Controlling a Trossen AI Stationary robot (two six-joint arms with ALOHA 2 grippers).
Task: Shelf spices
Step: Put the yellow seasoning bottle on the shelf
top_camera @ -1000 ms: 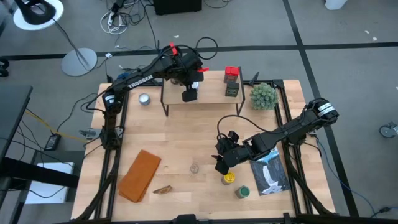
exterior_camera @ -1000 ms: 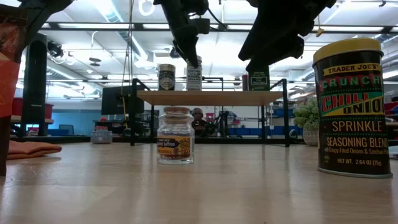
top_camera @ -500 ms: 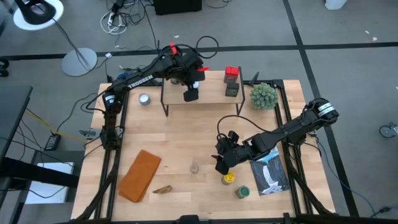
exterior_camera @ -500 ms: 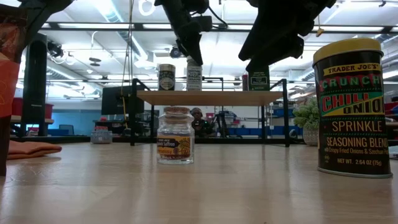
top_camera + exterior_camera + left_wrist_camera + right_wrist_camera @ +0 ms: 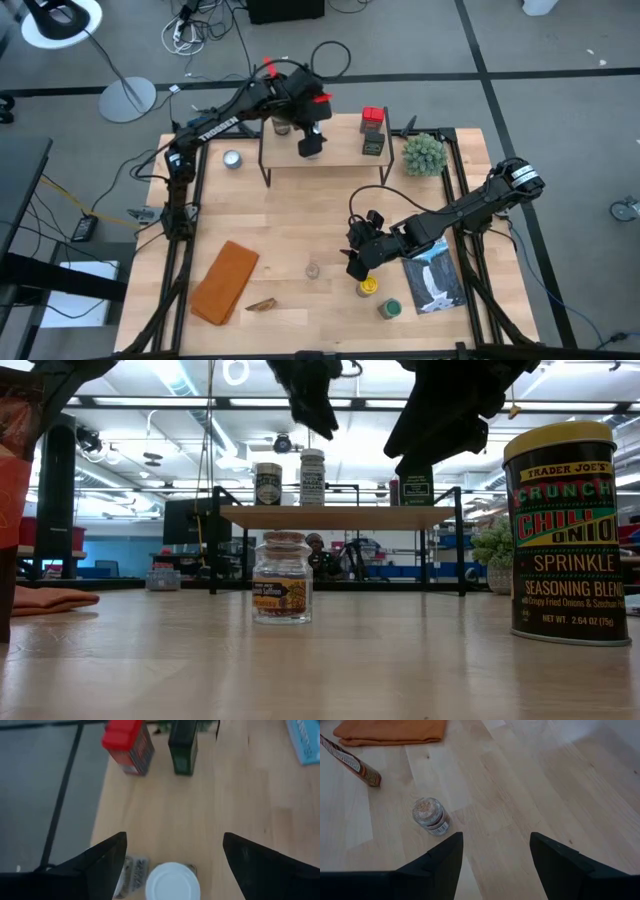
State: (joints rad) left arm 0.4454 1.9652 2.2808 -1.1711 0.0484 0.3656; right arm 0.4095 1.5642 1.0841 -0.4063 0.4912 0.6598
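Note:
The shelf [image 5: 335, 157] stands at the table's far side. On its wooden top stand a white-lidded spice jar [image 5: 172, 882], a dark-lidded jar [image 5: 267, 484], a red tin [image 5: 373, 117] and a dark green tin [image 5: 372, 144]. My left gripper [image 5: 174, 840] hangs open above the white-lidded jar [image 5: 312, 477], clear of it. My right gripper [image 5: 496, 837] is open over the near right of the table, close to a small clear jar [image 5: 431, 816] that stands on the wood. A yellow-topped tin [image 5: 369, 288] and a green-topped jar [image 5: 390, 309] stand near it.
An orange cloth [image 5: 225, 282] and a brown packet [image 5: 262, 305] lie at the near left. A flat silver tin [image 5: 232, 159] sits left of the shelf and a spiky green plant ball [image 5: 423, 153] right of it. A blue booklet [image 5: 437, 277] lies under the right arm.
My left gripper has risen from beside the white-lidded jar to well above it and has tipped a little, its fingers staying open. The jar stays standing on the shelf.

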